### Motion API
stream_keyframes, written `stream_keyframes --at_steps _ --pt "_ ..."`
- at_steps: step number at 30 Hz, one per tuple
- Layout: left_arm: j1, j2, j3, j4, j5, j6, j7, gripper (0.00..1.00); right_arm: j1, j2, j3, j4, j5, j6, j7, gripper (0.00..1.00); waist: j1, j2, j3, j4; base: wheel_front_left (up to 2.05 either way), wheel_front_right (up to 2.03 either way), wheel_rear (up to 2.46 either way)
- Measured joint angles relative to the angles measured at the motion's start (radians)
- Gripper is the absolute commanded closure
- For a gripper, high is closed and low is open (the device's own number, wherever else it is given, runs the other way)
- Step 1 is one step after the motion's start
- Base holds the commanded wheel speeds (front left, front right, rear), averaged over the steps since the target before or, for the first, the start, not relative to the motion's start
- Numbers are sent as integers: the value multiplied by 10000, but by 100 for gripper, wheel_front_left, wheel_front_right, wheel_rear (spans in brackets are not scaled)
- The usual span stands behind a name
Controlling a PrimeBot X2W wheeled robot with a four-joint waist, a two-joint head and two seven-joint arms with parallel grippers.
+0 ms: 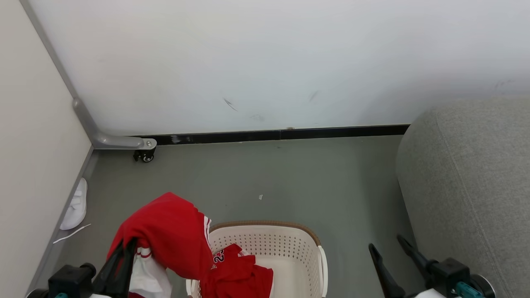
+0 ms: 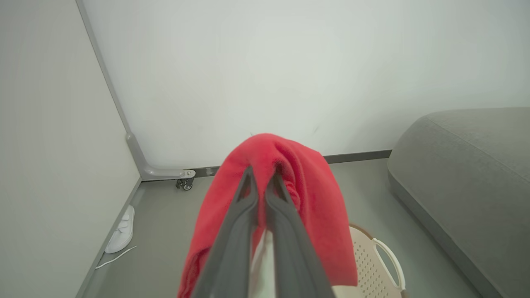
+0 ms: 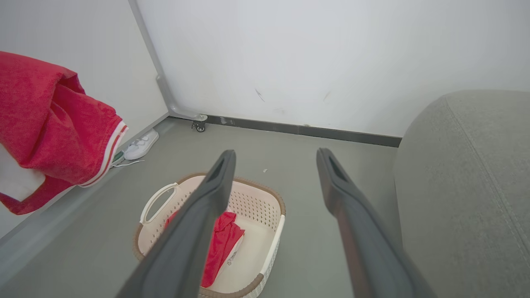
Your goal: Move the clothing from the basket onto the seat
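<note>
Left gripper (image 2: 261, 174) clamps one red garment (image 1: 165, 231) clear of the basket (image 1: 269, 227). Another red piece (image 1: 238, 273) lies inside, possibly more beneath. Nothing on the sofa (image 1: 468, 174) yet. Right gripper (image 1: 386, 242) fingers apart, empty.

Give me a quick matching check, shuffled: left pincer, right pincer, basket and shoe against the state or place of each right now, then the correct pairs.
Things:
1. left pincer
2. right pincer
3. basket
4. shoe

States or places:
A. open, holding nothing
B. on the floor against the left wall
C. shut on a lifted red garment
D. on the floor, with red clothes inside

Pairs: 1-C, 2-A, 3-D, 4-B
</note>
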Motion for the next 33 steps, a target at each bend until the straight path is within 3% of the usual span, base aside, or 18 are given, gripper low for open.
stream_keyframes --at_steps 14,22,33 --pt "-845 -54 -577 -535 25 -535 176 100 -1573 -276 2033 232 36 0 0 0 0 0 -34 256 0 0 0" --pt "-1426 -286 -988 -759 -171 -1081 385 100 -2430 -278 3496 477 328 0 0 0 0 0 9 365 0 0 0" --pt "-1929 -405 -1438 -713 -140 -1463 650 100 -3416 -261 5306 880 913 0 -2 0 0 0 14 433 0 0 0"
